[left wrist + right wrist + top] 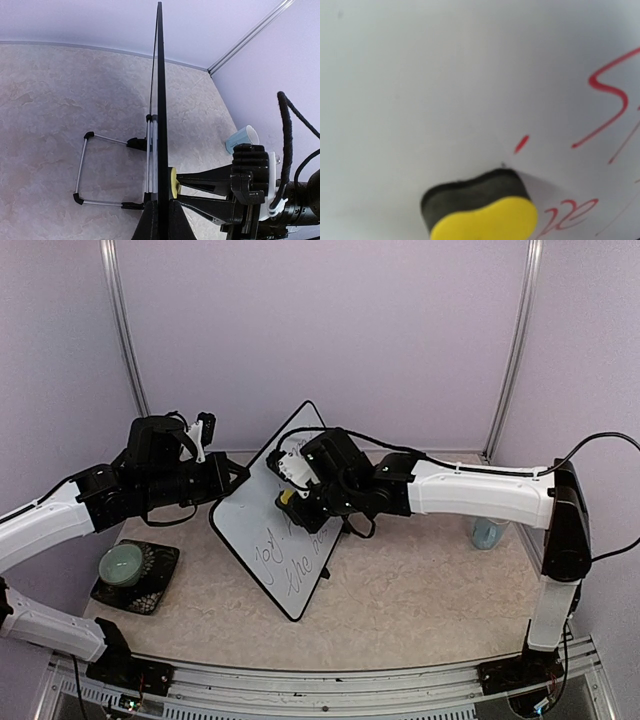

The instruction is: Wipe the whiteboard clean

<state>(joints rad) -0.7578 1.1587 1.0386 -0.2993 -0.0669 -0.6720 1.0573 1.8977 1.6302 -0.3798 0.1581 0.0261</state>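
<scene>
My left arm reaches in from the side, left gripper (161, 220) pinched on the edge of the whiteboard (262, 540), which stands tilted at the middle of the table (420, 590). My right arm stretches across, elbow out. The right gripper (297, 502) clamps the yellow sponge eraser (482, 212), its dark pad pressed to the board's face.

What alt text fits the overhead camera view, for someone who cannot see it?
A tilted whiteboard fills the centre: the left gripper clamps one edge while the right gripper presses a yellow eraser against its face, above handwriting. A green bowl sits at left, a blue cup at right.
</scene>
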